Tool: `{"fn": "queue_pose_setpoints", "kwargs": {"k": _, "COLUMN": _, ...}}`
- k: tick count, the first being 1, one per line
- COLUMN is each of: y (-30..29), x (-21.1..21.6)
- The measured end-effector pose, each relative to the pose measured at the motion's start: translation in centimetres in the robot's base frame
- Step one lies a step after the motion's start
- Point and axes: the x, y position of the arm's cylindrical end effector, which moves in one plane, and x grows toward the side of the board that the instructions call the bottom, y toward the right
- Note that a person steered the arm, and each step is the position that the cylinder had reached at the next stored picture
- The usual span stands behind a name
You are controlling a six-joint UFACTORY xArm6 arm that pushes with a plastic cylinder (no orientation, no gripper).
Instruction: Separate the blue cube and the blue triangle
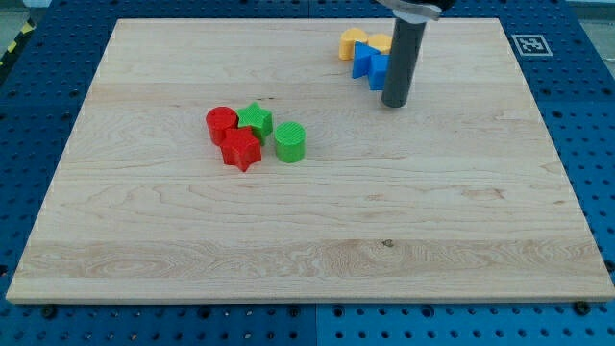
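Two blue blocks sit together near the view's top, right of centre. The blue triangle (362, 60) is on the left and the blue cube (379, 71) touches it on the right, partly hidden by my rod. My tip (395, 102) rests on the board just below and right of the blue cube, close to it or touching it. Two yellow blocks lie right behind the blue pair: a yellow heart-like block (352, 40) and another yellow block (381, 42).
A cluster sits left of centre: a red cylinder (222, 123), a green star (256, 119), a red star (241, 149) and a green cylinder (290, 141). The wooden board (307, 250) lies on a blue perforated table with a marker tag (530, 44) at the top right.
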Motion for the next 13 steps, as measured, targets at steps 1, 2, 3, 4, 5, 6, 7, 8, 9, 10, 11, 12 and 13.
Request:
{"fn": "queue_pose_setpoints", "kwargs": {"k": 1, "y": 0.2, "x": 0.0}}
{"fn": "queue_pose_setpoints", "kwargs": {"k": 2, "y": 0.2, "x": 0.0}}
{"fn": "queue_pose_setpoints", "kwargs": {"k": 3, "y": 1.3, "x": 0.0}}
{"fn": "queue_pose_setpoints", "kwargs": {"k": 4, "y": 4.4, "x": -0.1}}
{"fn": "queue_pose_setpoints", "kwargs": {"k": 5, "y": 5.0, "x": -2.4}}
{"fn": "queue_pose_setpoints", "kwargs": {"k": 6, "y": 2.4, "x": -4.6}}
{"fn": "queue_pose_setpoints", "kwargs": {"k": 7, "y": -0.2, "x": -4.8}}
{"fn": "queue_pose_setpoints", "kwargs": {"k": 8, "y": -3.0, "x": -5.5}}
{"fn": "queue_pose_setpoints", "kwargs": {"k": 9, "y": -3.4, "x": -7.5}}
{"fn": "queue_pose_setpoints", "kwargs": {"k": 10, "y": -3.8, "x": -8.4}}
{"fn": "queue_pose_setpoints", "kwargs": {"k": 11, "y": -6.4, "x": -8.4}}
{"fn": "queue_pose_setpoints", "kwargs": {"k": 12, "y": -10.2, "x": -8.6}}
{"fn": "queue_pose_setpoints", "kwargs": {"k": 13, "y": -13.6, "x": -9.5}}
